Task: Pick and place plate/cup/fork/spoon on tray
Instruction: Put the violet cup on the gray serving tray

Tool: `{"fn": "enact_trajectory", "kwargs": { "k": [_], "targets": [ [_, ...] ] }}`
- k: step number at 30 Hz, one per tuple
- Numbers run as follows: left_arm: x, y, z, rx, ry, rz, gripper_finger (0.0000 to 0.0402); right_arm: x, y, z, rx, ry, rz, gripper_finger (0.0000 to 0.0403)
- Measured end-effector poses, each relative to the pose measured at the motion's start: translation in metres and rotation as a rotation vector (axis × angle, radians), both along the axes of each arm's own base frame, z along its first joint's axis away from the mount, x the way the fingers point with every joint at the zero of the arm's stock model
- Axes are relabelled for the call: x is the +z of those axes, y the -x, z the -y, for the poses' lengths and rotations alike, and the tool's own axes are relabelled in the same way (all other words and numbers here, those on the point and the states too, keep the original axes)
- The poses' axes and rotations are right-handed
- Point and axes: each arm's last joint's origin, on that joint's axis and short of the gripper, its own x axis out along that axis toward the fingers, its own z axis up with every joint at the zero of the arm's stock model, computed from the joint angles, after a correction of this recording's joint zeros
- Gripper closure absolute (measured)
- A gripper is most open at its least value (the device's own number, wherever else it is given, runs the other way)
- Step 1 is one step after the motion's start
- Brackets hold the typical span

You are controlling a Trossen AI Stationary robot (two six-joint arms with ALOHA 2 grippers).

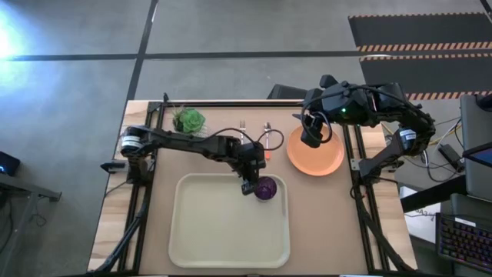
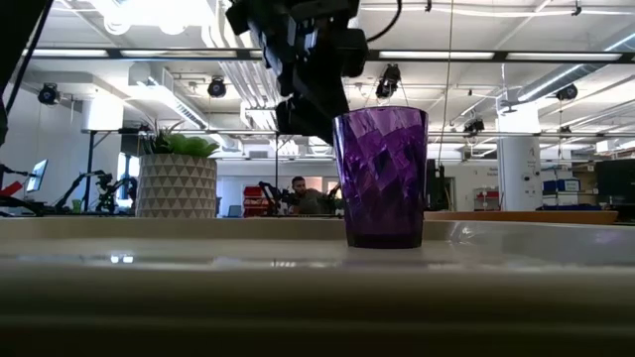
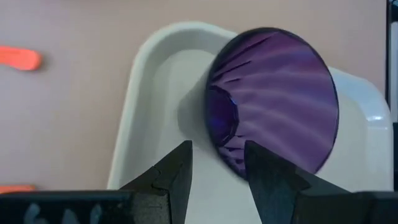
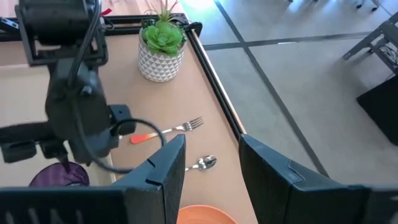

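Observation:
The purple cup (image 1: 265,189) stands upright on its base in the far right corner of the cream tray (image 1: 200,231); it also shows in the low view (image 2: 382,178). My left gripper (image 3: 217,171) is open, slightly above the cup and close to its rim on the left side. The orange plate (image 1: 317,154) lies flat on the table to the right of the tray. My right gripper (image 4: 211,168) is open and empty above the plate's far left part. The fork (image 4: 180,127) and spoon (image 4: 202,163) lie on the table behind the tray, partly hidden by my left arm. My left gripper stands open at the left side of the cup's rim (image 3: 233,165), coming from above and from the table's left. I cannot tell whether a finger touches the rim. The cup stands on the tray by itself.
A white pot with a green plant (image 1: 189,119) stands at the table's far left. The tray's left and near parts (image 1: 215,238) hold nothing. People and desks show in the room beyond the table in the low view.

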Motion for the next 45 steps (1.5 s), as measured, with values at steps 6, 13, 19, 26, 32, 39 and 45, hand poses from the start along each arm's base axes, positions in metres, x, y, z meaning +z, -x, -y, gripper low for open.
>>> {"fn": "enact_trajectory", "kwargs": {
  "k": [6,13,19,26,32,39,45],
  "targets": [
    [-0.017,-0.011,0.004,-0.013,0.009,0.002,0.0274,0.0,0.0,0.0,0.001,0.001,0.0,0.0264],
    [-0.009,-0.014,0.004,-0.012,-0.04,0.05,0.0373,0.0,0.0,0.0,0.007,0.009,-0.004,0.0264],
    [0.019,-0.007,0.005,0.0,-0.085,0.042,0.0399,0.0,0.001,0.0,0.007,0.011,-0.004,0.0264],
    [0.049,0.049,0.017,0.029,-0.177,-0.246,0.04,0.0,0.001,0.0,0.006,0.01,-0.007,0.0264],
    [0.058,0.091,0.019,0.152,-0.173,-0.319,0.04,0.0,0.001,0.0,0.0,0.003,-0.001,0.0264],
    [0.034,0.143,0.014,0.303,-0.136,-0.353,0.0401,0.001,0.001,0.0,-0.021,-0.02,0.015,0.0264],
    [0.003,0.175,0.011,0.394,-0.096,-0.366,0.0401,0.001,0.0,0.0,-0.025,-0.025,0.021,0.0264]
  ]
}}
